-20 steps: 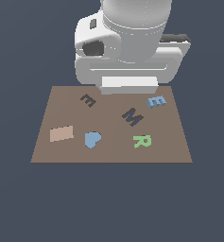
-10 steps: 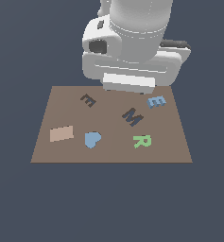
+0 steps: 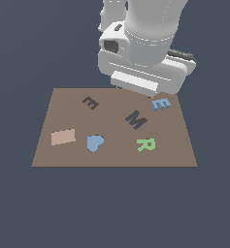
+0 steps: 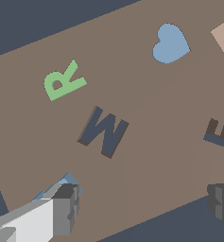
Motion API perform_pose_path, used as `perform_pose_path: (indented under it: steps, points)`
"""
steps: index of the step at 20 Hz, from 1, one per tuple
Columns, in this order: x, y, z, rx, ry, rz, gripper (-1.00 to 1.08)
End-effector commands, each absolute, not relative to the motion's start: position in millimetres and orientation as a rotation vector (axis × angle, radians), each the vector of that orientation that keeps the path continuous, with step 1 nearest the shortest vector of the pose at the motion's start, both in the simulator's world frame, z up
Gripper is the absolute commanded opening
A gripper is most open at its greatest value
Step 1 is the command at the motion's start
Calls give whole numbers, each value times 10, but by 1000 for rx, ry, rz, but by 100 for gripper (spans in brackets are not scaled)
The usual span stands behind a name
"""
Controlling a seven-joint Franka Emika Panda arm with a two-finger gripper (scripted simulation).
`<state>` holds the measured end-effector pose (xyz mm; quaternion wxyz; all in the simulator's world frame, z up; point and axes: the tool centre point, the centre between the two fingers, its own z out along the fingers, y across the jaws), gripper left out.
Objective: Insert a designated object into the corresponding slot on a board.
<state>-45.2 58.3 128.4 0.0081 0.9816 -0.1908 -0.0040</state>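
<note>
The light blue E block (image 3: 160, 103) lies on the brown board (image 3: 111, 155) near its far edge, at the exterior view's right. The dark E-shaped slot (image 3: 90, 102) is at the far left of the board, apart from the block. My arm's white hand (image 3: 138, 80) hangs over the far edge, just left of the block. In the wrist view my gripper (image 4: 144, 205) is open with nothing between its fingers. The E block (image 4: 70, 181) peeks out from behind one finger (image 4: 66, 208), on its outer side. The slot (image 4: 220, 133) shows near the other finger.
A dark M-shaped recess (image 3: 136, 119) sits mid-board. A green R (image 3: 146, 144), a blue heart (image 3: 94, 142) and a tan rectangle (image 3: 63, 137) lie along the near side. Dark floor surrounds the board.
The arm has shifted toward the exterior view's right, bringing the hand closer to the blue E. The pieces on the board have not moved.
</note>
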Motion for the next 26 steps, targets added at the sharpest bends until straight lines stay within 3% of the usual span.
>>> perform_pose_path:
  steps: [1, 26]
  points:
    - [-513, 659, 1218, 3042, -720, -12, 100]
    - [-688, 1487, 617, 2597, -1762, -1, 100]
